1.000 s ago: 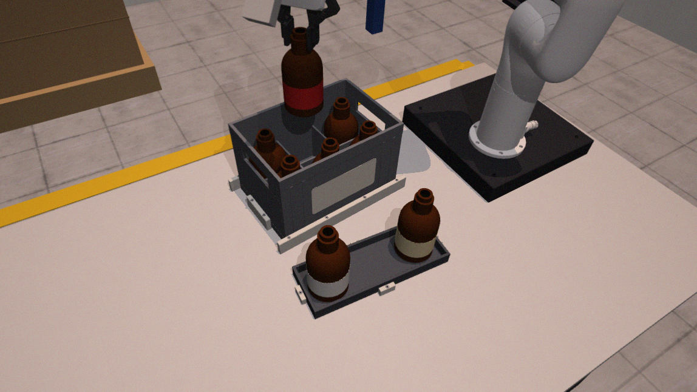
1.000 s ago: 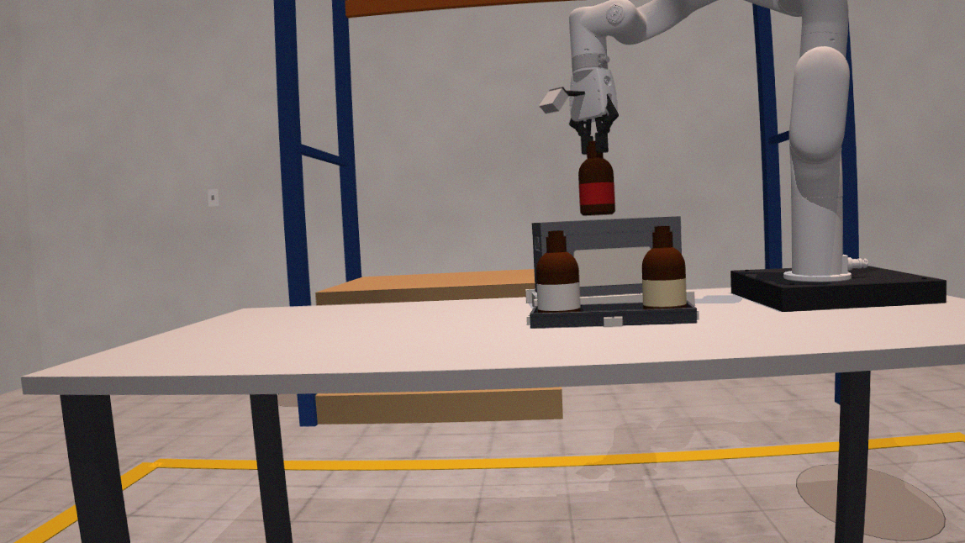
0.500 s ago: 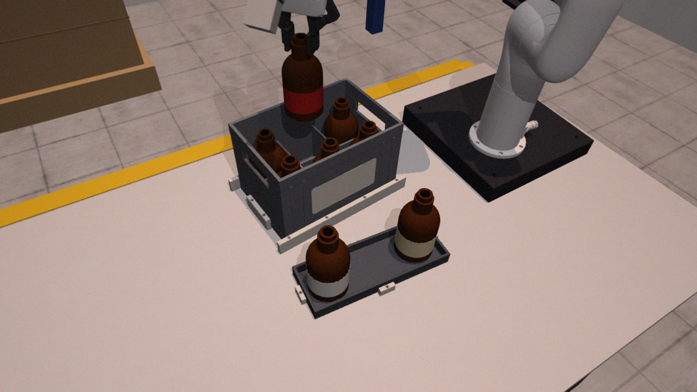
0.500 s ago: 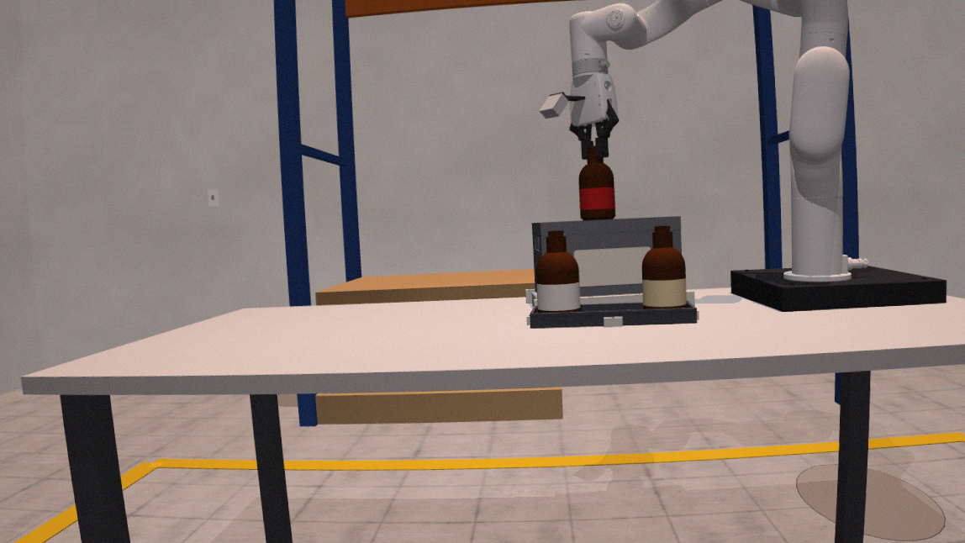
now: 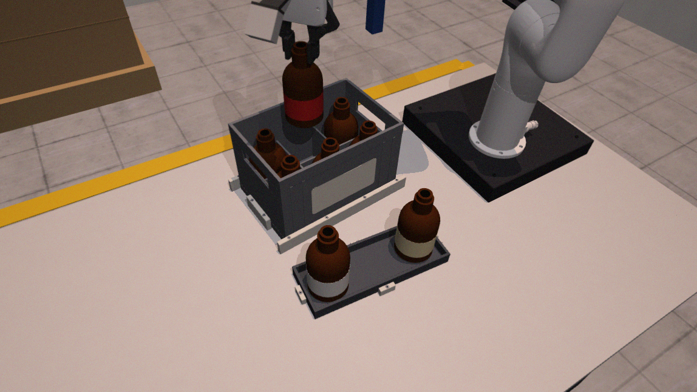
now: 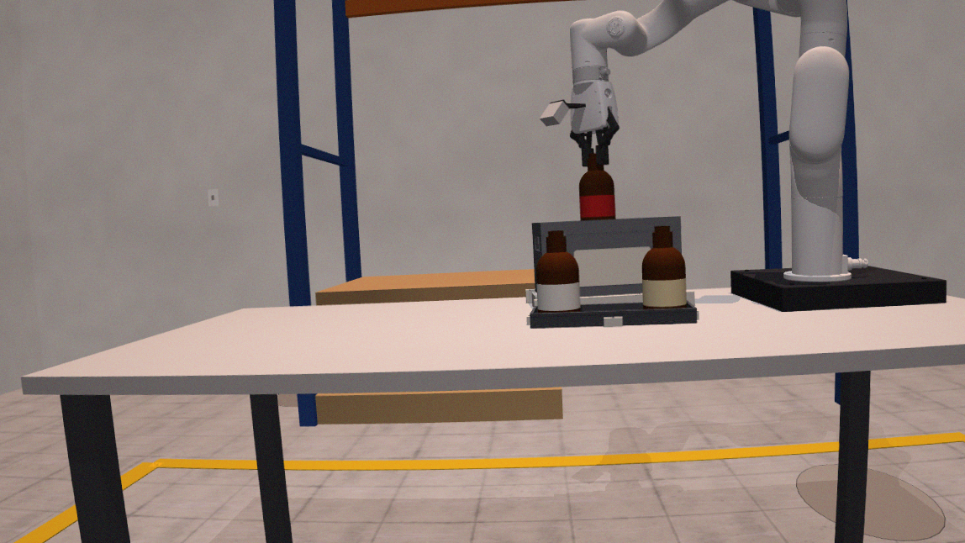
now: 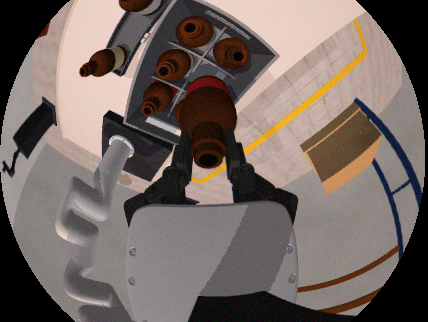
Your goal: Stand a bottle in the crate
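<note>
Gripper (image 5: 302,46) clamps the red-label bottle (image 5: 303,92) by its neck so we hang it upright over the crate (image 5: 340,180), above the one vacant back cell; two bottles stay on the tray (image 5: 370,265).

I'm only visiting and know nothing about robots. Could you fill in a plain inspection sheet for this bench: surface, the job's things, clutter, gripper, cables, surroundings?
Surface: pale table, level; black arm base at one corner.
Job's things: grey crate holds five brown bottles; the middle cell along its far wall is free. Red-label bottle hangs upright over that cell, its base about at the rim. Tray carries white-label bottle and cream-label bottle, both upright.
Clutter: nothing seen.
Gripper: gripper shut on the red-label bottle's neck.
Cables: nothing seen.
Surroundings: tiled floor, yellow floor line, blue rack, brown box.
</note>
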